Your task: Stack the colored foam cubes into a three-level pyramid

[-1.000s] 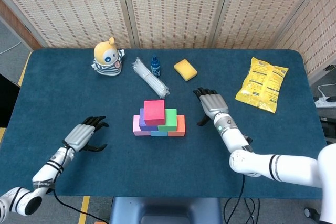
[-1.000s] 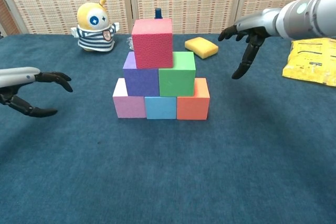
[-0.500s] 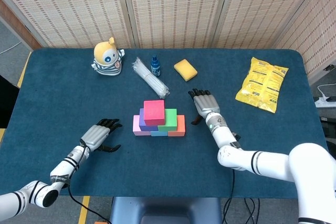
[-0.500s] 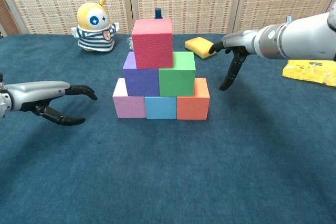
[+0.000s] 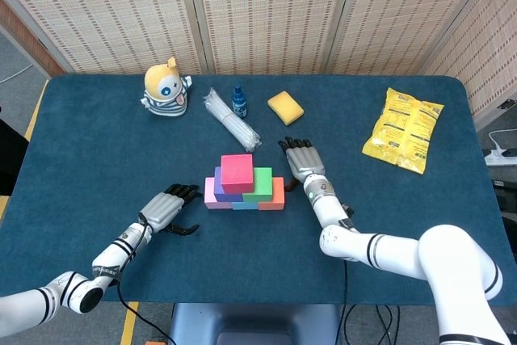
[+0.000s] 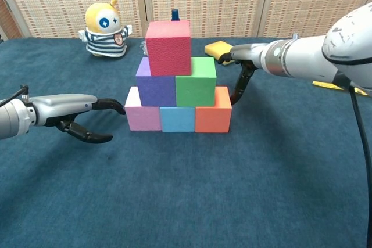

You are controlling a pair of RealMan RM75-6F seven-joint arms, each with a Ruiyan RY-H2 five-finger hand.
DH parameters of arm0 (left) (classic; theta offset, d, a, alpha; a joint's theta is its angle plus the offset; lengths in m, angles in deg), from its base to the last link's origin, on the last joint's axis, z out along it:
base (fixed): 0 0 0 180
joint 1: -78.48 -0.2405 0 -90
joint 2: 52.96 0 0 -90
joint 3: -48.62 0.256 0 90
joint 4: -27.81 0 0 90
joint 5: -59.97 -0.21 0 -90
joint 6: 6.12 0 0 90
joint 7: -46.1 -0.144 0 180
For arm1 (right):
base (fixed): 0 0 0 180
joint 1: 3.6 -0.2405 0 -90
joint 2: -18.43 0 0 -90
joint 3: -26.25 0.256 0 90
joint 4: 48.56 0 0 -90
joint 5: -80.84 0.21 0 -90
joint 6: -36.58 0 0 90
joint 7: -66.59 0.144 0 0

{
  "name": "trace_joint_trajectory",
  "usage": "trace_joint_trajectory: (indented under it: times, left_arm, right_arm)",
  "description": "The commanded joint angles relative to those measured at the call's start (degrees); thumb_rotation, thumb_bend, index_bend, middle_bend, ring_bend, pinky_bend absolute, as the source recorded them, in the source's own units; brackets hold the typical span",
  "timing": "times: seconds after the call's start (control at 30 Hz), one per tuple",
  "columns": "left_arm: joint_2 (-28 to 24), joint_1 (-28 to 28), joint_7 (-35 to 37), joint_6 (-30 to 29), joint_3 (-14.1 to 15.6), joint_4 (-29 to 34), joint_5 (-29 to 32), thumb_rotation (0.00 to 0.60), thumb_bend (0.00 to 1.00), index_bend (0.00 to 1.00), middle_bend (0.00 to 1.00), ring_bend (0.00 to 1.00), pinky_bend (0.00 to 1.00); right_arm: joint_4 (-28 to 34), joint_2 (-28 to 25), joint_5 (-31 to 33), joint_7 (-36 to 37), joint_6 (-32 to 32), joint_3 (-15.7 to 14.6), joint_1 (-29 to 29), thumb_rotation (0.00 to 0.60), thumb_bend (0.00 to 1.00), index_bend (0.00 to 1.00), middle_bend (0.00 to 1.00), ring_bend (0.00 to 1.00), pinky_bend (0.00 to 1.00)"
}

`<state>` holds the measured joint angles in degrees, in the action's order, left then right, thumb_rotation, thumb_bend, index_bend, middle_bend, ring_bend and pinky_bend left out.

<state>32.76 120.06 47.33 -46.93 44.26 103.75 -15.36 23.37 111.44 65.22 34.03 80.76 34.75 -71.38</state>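
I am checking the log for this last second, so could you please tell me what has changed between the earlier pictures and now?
Both robot hands moved inward toward the six-cube foam pyramid. The left robot hand now reaches close to the pink foam cube at the bottom; the right robot hand has closed in beside the orange foam cube. Neither holds anything. The pyramid and the other table items stayed put.

Left hand (image 6: 75,114) and right hand (image 6: 241,68) flank pyramid (image 6: 177,79); bare table (image 6: 203,190) in front; bottle (image 5: 239,101), straws (image 5: 230,119) behind.

Plush toy (image 5: 166,87), straws (image 5: 231,119), small bottle (image 5: 239,101), sponge (image 5: 285,107), snack bag (image 5: 403,128)
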Motion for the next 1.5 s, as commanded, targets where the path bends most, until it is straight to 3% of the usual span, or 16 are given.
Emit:
trace_joint_trajectory:
  times: [0.03, 0.67, 1.2, 1.37, 1.5]
  left_arm:
    - [0.2, 0.3, 0.2, 0.1, 0.1, -0.2, -0.2, 0.257, 0.32, 0.11, 0.0, 0.0, 0.0]
    - [1.8, 2.0, 1.3, 0.6, 0.5, -1.8, -0.7, 0.258, 0.32, 0.11, 0.0, 0.0, 0.0]
    - [0.3, 0.9, 1.5, -0.5, 1.2, -1.6, 0.6, 0.255, 0.32, 0.11, 0.0, 0.0, 0.0]
    - [-2.7, -1.1, 2.3, -3.6, 0.8, 1.0, 1.2, 0.262, 0.32, 0.1, 0.0, 0.0, 0.0]
    - [-7.5, -5.0, 2.5, -10.0, 0.5, 4.3, 1.8, 0.354, 0.32, 0.1, 0.0, 0.0, 0.0]
  right_arm:
    - [-0.7, 0.7, -0.3, 0.1, -0.1, 0.4, 0.0, 0.6, 0.15, 0.0, 0.0, 0.0, 0.09]
    - [-2.0, 1.9, -0.6, -0.9, -0.4, 1.5, 0.6, 0.6, 0.15, 0.0, 0.0, 0.0, 0.09]
    - [0.6, -0.6, 0.9, -3.4, -0.2, 0.6, 1.0, 0.6, 0.15, 0.0, 0.0, 0.0, 0.07]
    - [6.7, -5.9, -2.4, -1.6, 1.9, 1.0, 3.0, 0.6, 0.15, 0.0, 0.0, 0.0, 0.07]
    - [16.7, -14.2, -10.4, 1.7, 8.3, 0.4, 7.9, 0.6, 0.15, 0.0, 0.0, 0.0, 0.07]
